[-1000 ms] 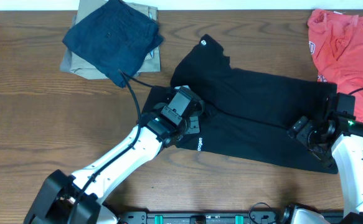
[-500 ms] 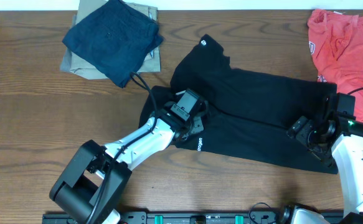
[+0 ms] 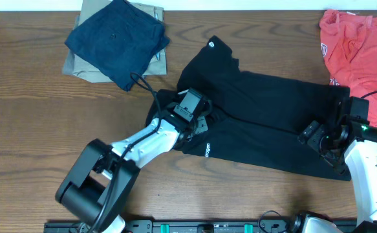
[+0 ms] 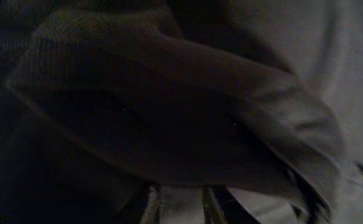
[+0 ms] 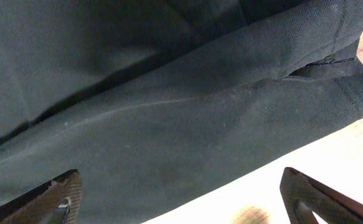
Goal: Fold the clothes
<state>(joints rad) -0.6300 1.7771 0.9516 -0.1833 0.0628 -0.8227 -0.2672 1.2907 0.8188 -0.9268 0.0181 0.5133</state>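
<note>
The left gripper rests on the black T-shirt, which lies spread over the middle and right of the wooden table.

The left gripper sits on the shirt's left part, near the small white lettering. Its wrist view is filled with a dark bunched fold of cloth just above the fingertips, and I cannot tell whether it is clenched or released. The right gripper hovers over the shirt's right part by the near hem, its fingers spread wide and released, with black fabric and a strip of bare wood between them. A round white mark shows at the shirt's far left corner. At far left a navy folded garment lies on a khaki folded garment. A red shirt lies at far right.
</note>
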